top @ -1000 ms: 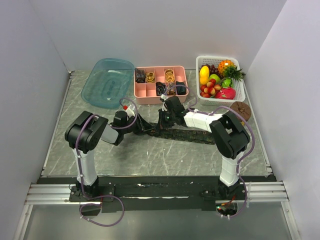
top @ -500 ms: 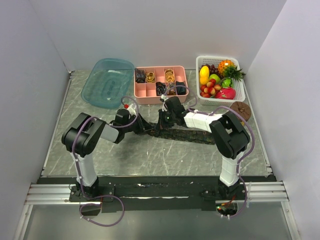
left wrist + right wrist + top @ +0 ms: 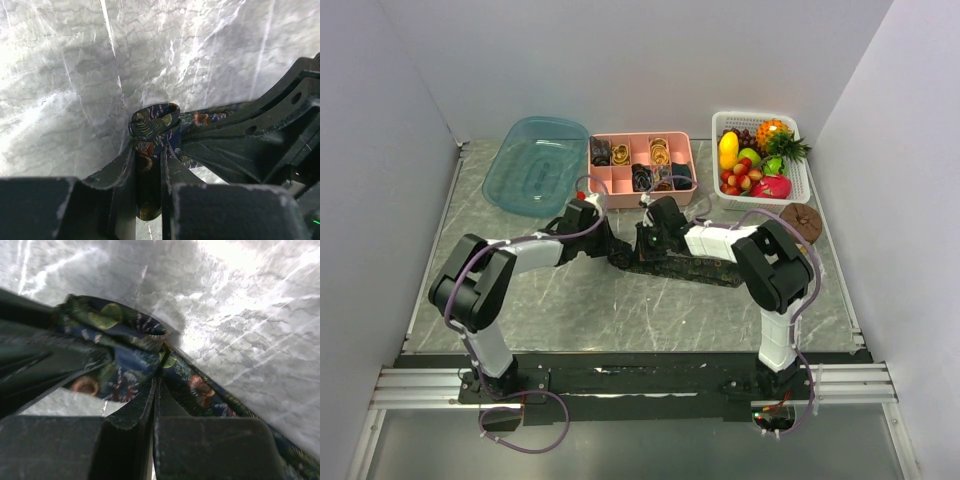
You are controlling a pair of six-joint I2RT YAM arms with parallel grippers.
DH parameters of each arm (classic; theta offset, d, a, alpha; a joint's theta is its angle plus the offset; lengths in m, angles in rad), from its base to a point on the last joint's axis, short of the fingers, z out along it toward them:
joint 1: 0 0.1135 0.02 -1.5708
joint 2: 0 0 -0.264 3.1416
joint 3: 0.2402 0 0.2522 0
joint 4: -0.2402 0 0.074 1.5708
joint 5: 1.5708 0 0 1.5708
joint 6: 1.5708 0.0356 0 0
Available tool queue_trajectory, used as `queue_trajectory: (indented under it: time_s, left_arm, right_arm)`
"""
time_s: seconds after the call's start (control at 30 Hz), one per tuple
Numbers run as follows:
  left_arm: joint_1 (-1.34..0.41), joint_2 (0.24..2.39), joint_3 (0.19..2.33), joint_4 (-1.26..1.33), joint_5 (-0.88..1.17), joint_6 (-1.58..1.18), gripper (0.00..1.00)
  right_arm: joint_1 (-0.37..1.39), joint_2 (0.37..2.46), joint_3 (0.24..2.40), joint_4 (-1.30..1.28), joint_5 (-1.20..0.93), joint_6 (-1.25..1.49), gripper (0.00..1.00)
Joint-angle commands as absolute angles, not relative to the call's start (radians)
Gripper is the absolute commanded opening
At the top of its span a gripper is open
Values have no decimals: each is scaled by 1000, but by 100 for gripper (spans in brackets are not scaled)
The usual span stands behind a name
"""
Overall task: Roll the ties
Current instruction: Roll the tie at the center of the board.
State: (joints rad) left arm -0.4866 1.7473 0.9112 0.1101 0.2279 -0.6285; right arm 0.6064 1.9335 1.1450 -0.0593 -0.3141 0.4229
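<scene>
A dark navy tie with a leaf-and-orange pattern (image 3: 695, 268) lies as a strip across the middle of the table. My left gripper (image 3: 611, 246) is shut on its left end, and the fabric curls into a small loop (image 3: 152, 116) just past the fingertips (image 3: 170, 155). My right gripper (image 3: 645, 243) sits right beside it with the jaws shut; the tie (image 3: 132, 365) bunches and folds together at the fingertips (image 3: 150, 390). The right gripper's black fingers (image 3: 250, 132) touch the loop in the left wrist view. Several rolled ties (image 3: 642, 178) sit in the pink box.
A pink divided box (image 3: 610, 180) stands behind the grippers. A clear blue tub (image 3: 532, 165) is at the back left. A white basket of toy fruit (image 3: 798, 175) is at the back right, with a brown round lid (image 3: 802, 217) before it.
My left arm has turned its gripper but barely shifted it, keeping the tie's end close against my right gripper. The right gripper has barely moved.
</scene>
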Motion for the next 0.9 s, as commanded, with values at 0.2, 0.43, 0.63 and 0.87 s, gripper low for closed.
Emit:
queue_trajectory:
  time_s: [0.2,0.43,0.63,0.87]
  left_arm:
    - [-646,1782,1120,-262,-80,-486,1]
    - [-721,1835,1222,-380,-205,-468,1]
    - [-782,1911,1284,-466,-319,-469,1]
    - [-819,1956,1304,-508,-416,-476,1]
  right_arm:
    - [617,1996,1187,67,-380,480,0]
    - [617,2036,1227,72,-411,491,0]
    - [612,2014,1198,83,-437,500,0]
    - [597,1919,1129,92,-437,503,0]
